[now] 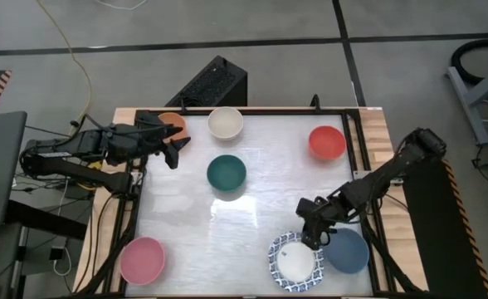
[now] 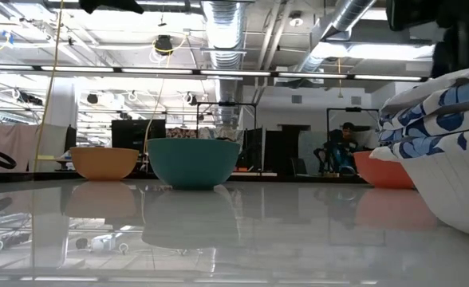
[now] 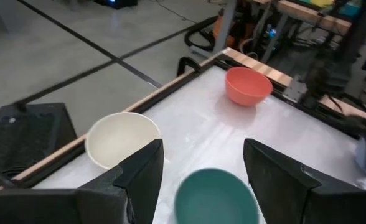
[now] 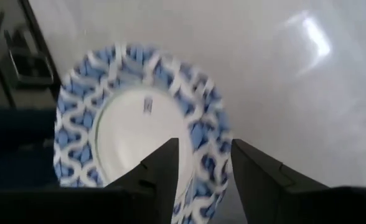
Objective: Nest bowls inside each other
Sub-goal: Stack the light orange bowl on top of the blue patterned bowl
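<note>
The right end effector (image 1: 309, 235) hangs over the near right part of the bench (image 1: 252, 191), just above the far rim of the patterned stack (image 1: 294, 260). In the right wrist view its fingers (image 4: 164, 168) stand apart with a gap between them and grip nothing; the stack's blue-and-white rim and white inside lie just beyond them. In the low view the stack shows as several nested rims, tilted. The blue bowl (image 1: 347, 251) sits beside the stack on its right, touching or nearly so.

The left end effector (image 1: 174, 149) waits over the far left part of the bench, fingers wide and empty, pointing toward the green bowl (image 1: 226, 172) at the middle. The orange bowl (image 1: 173, 122) lies partly under that arm; the cream bowl (image 1: 225, 123) sits beside it along the far edge. The red bowl (image 1: 327, 142) stands far right, the pink bowl (image 1: 142, 260) near left.
</note>
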Controlling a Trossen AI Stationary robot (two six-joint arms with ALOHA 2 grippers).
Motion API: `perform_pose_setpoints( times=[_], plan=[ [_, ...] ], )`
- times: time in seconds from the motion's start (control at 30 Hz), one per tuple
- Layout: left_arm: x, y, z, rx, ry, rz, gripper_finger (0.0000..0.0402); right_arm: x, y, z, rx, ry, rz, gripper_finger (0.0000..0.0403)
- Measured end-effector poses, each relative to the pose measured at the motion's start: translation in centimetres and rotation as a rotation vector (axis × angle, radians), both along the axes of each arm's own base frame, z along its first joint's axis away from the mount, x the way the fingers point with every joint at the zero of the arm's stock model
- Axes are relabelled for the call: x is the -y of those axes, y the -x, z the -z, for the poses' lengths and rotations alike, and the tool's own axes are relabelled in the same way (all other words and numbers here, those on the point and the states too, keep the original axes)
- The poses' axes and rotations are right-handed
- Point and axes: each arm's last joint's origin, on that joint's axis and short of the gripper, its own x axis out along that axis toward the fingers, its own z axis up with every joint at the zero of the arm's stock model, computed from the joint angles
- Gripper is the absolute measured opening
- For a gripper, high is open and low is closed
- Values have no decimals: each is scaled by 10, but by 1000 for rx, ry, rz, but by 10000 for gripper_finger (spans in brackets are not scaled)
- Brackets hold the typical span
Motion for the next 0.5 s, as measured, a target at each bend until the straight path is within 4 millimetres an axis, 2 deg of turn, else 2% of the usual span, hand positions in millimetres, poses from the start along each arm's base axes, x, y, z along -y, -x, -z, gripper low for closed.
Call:
perform_pose_setpoints(
  times=[0.13,0.27,0.5],
  plan=[
    [0,1,3,-37,3,10,210,11,7,-7,22,73,64,166],
    [-4,-1,17,-173,-9,-95,210,21,10,-11,21,105,99,166],
    [-22,-32,47,-432,-9,-176,210,32,6,-13,31,104,149,165]
  ],
)
